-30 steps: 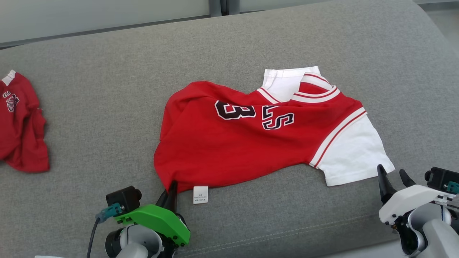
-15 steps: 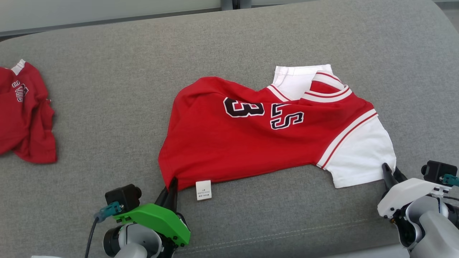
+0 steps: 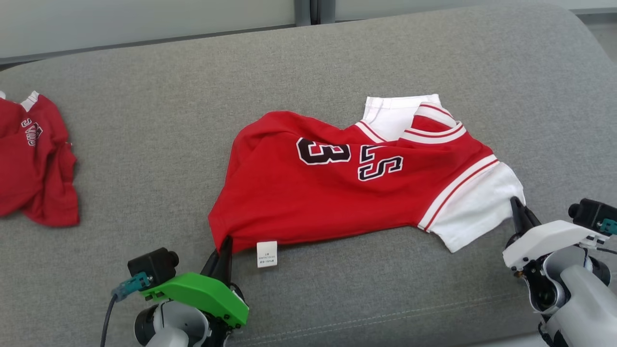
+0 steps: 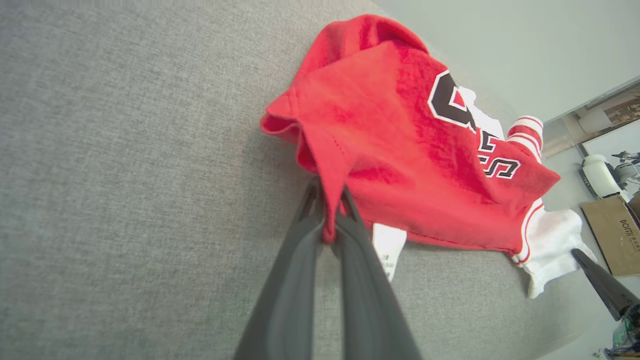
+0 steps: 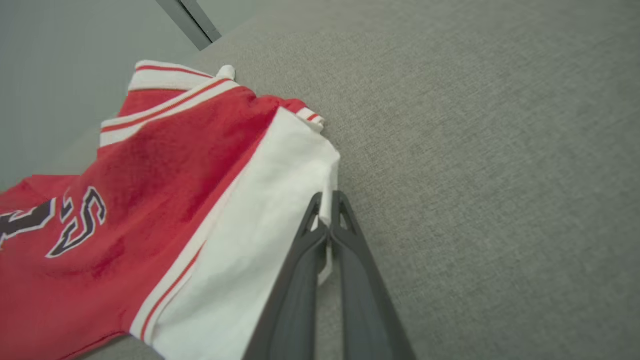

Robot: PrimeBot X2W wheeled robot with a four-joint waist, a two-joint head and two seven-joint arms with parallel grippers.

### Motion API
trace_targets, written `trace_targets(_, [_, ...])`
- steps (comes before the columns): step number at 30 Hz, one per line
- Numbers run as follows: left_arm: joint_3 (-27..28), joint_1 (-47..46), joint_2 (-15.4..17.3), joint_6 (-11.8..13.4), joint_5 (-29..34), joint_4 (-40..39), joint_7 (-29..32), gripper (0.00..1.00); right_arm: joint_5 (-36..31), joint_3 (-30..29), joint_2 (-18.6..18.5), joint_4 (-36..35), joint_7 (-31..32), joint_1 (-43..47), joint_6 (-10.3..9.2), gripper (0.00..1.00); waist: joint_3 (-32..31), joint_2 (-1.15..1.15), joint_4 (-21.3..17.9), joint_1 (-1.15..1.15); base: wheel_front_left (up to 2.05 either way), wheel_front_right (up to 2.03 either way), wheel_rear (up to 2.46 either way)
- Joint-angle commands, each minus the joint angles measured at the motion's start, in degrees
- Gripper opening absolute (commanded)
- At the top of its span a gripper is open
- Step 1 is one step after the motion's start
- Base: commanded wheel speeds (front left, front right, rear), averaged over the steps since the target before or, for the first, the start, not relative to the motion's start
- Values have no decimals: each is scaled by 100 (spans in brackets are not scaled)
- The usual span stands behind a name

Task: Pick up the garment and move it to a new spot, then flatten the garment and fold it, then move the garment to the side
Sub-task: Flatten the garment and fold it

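Note:
The garment (image 3: pixel 337 193) is a red jersey with white sleeves and dark lettering, lying crumpled in the middle of the grey couch seat (image 3: pixel 144 144). My left gripper (image 3: pixel 225 243) is shut on the garment's red hem corner at the lower left, and the left wrist view shows the hem (image 4: pixel 327 200) pinched between the fingers. My right gripper (image 3: pixel 516 206) is shut on the edge of the white sleeve (image 3: pixel 477 207) at the right; in the right wrist view that gripper (image 5: pixel 327 202) clamps the white cloth (image 5: pixel 280 200).
A second red garment (image 3: pixel 36 164) lies bunched at the couch's far left. A white label (image 3: pixel 267 254) hangs from the jersey's hem. A pale wall runs behind the couch back. A cardboard box (image 4: pixel 612 232) stands off the couch in the left wrist view.
My right gripper went from open beside the white sleeve to shut on its edge. The sleeve corner is now drawn in. The head camera shifted slightly. The left gripper kept its grip.

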Motion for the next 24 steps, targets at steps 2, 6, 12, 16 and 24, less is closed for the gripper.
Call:
trace_targets(2, [89, 32, 17, -77, -142, -125, 50, 0, 371, 127, -187, -414, -29, 28, -8, 0, -129, 0, -57, 0, 0, 0, 0])
trace_targets(6, [130, -108, 108, -110, -198, -272, 168, 0, 756, 262, -393, -929, 78, 24, -7, 0, -268, 0, -110, 0, 0, 0, 0])
trace_targets(12, [30, -626, 394, -79, -29, -422, 620, 0, 1057, 338, -640, -1224, 727, -287, -6, 0, -487, 0, -180, 0, 0, 0, 0])
trace_targets(16, [-15, -1051, 582, -52, 95, -450, 927, 0, 954, 397, -741, -1255, 1165, -592, -5, 0, -584, 0, -205, 0, 0, 0, 0])
trace_targets(24, [-46, -2285, 911, -130, 267, -353, 1692, 0, 451, 450, -785, -1291, 2188, -1566, -5, 0, -887, 0, -226, 0, 0, 0, 0])
